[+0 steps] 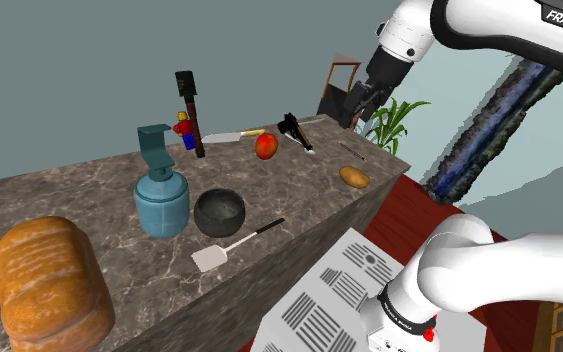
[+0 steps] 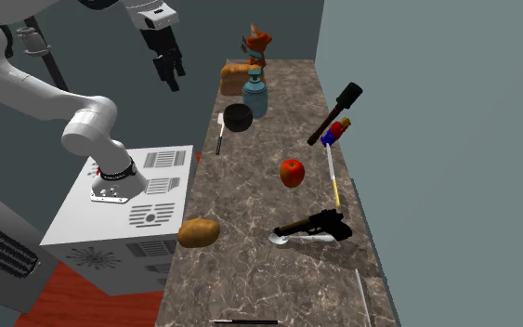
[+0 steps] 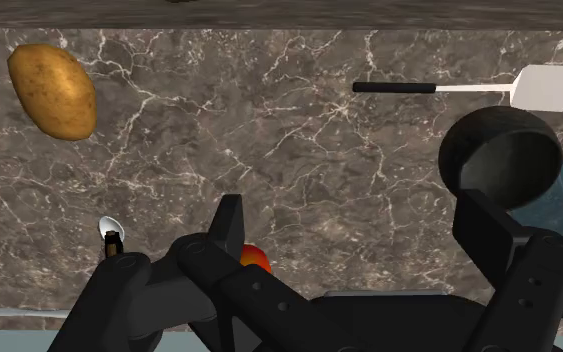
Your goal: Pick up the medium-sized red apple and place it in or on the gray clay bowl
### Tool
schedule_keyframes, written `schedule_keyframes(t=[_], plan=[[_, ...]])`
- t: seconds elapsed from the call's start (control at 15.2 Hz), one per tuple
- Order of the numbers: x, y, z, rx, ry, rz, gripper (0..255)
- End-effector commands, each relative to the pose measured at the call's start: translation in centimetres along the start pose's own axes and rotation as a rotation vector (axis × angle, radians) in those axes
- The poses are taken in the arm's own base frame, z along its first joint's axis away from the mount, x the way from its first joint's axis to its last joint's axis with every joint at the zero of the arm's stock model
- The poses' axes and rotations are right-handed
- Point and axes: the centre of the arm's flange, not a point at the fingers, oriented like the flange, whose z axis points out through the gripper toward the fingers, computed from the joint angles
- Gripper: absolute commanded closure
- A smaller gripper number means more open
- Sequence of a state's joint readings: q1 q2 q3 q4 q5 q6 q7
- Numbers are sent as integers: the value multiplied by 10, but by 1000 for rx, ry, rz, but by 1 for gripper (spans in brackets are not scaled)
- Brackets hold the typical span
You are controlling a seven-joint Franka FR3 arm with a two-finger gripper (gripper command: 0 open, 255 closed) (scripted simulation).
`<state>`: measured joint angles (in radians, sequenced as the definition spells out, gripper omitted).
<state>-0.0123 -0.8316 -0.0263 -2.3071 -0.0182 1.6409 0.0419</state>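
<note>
Shoulder view: gripper (image 1: 352, 112) hangs high past counter (image 1: 89, 190) edge; red apple (image 1: 266, 146) sits mid-counter, dark bowl (image 1: 218, 212) apart from it.
Second exterior view: gripper well apart from apple, approach not begun.
Wrist view: fingers (image 3: 229, 222) spread, empty, prob. readied for the grasp; apple peeks beside one, untouched.

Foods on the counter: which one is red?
The apple. It is round and red, while the potato and the bread are brown.

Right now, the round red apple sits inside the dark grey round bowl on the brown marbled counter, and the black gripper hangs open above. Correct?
No. The round red apple sits on the brown marbled counter itself, apart from the dark grey round bowl, as the second exterior view shows. The black gripper does hang open above.
</note>
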Motion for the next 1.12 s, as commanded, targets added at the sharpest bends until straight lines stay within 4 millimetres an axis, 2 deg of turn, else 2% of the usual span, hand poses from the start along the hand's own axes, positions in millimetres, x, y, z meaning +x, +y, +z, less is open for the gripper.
schedule_keyframes(t=[0.0, 1.06], plan=[[0, 0, 0, 0, 0, 0, 0], [184, 68, 115, 40, -111, -43, 0]])
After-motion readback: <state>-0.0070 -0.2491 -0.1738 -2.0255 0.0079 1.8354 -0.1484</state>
